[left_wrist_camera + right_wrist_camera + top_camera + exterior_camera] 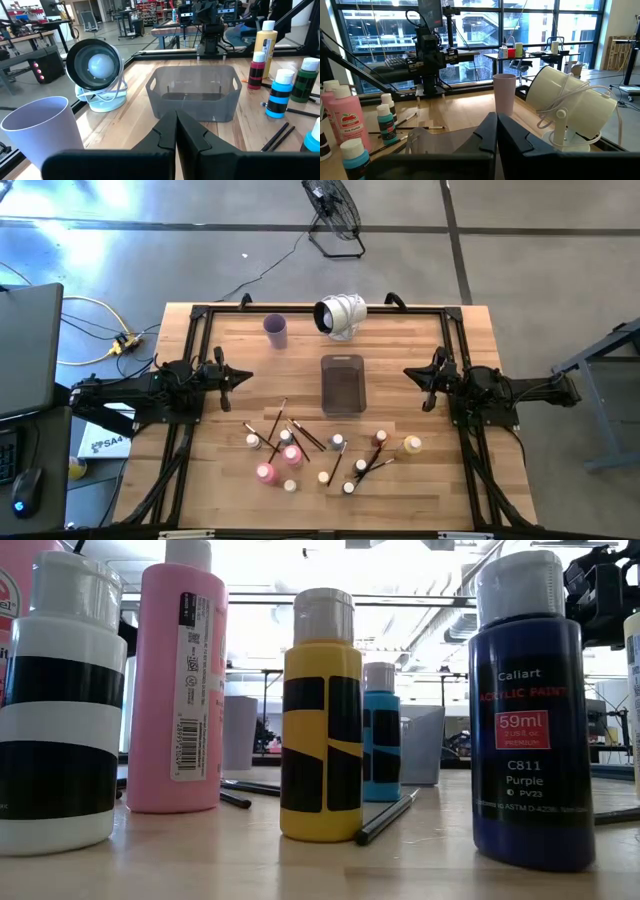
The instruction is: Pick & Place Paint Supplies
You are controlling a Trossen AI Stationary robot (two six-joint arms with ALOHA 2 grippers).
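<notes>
Paint bottles outside grey tray

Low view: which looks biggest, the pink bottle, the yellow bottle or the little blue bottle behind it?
1. Pink bottle: looks tallest; its cap runs off the top of the picture.
2. Yellow bottle: shorter.
3. Blue bottle: looks smallest, but it stands farther from the camera, so its true size against the yellow one is unsure.
</notes>
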